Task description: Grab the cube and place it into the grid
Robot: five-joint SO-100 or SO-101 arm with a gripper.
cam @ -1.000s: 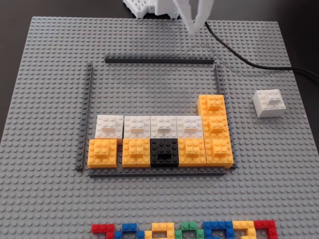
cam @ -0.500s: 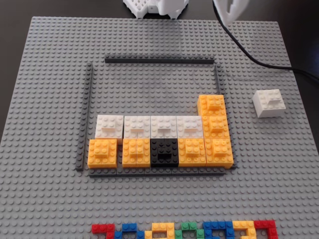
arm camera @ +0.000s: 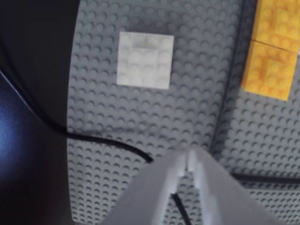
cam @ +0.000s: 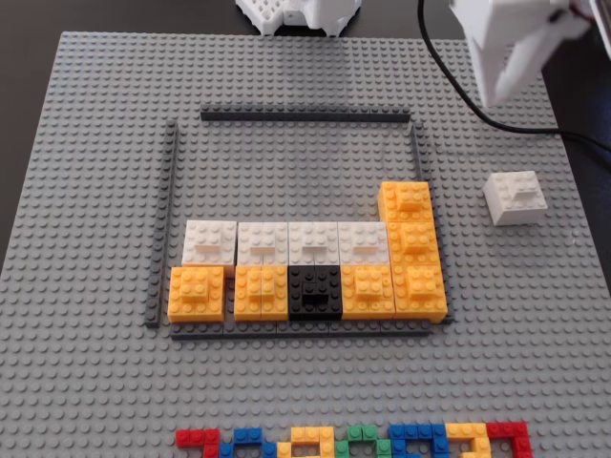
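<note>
In the fixed view I see the cube (cam: 516, 197) loose on the baseplate (cam: 95, 143), outside the grid (cam: 296, 181) at its 3 o'clock. In the wrist view my claw (arm camera: 191, 161) is pinched together, empty; the cube (arm camera: 145, 59) lies toward 11 o'clock.

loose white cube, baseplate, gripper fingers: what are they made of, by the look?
Cube: looks like moulded hard plastic, white with a slight sheen; crisp edges and studs, LEGO-style.
Baseplate: the same kind of plastic, grey and fairly matte, with an even stud grid.
Gripper: white matte plastic, possibly 3D-printed; the wrist view is too blurred to show layer lines. Its jaws look shut.
</note>
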